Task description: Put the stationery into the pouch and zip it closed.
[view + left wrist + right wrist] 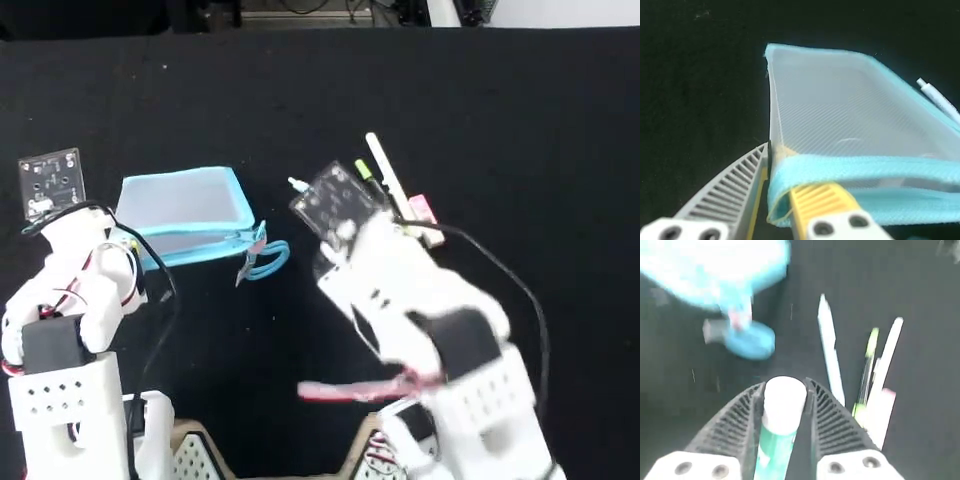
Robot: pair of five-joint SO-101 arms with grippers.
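No text, number, brand or sign can be read anywhere on the tabletop. The white-capped tube (782, 407) in the right end effector (785, 386) has a green body with a pale mark on it, too blurred to make out. The left circuit board (50, 182) and the middle circuit board (338, 203), seen from above, show only specks too small to read, and the pouch (840, 120) shows plain mesh with a teal edge.
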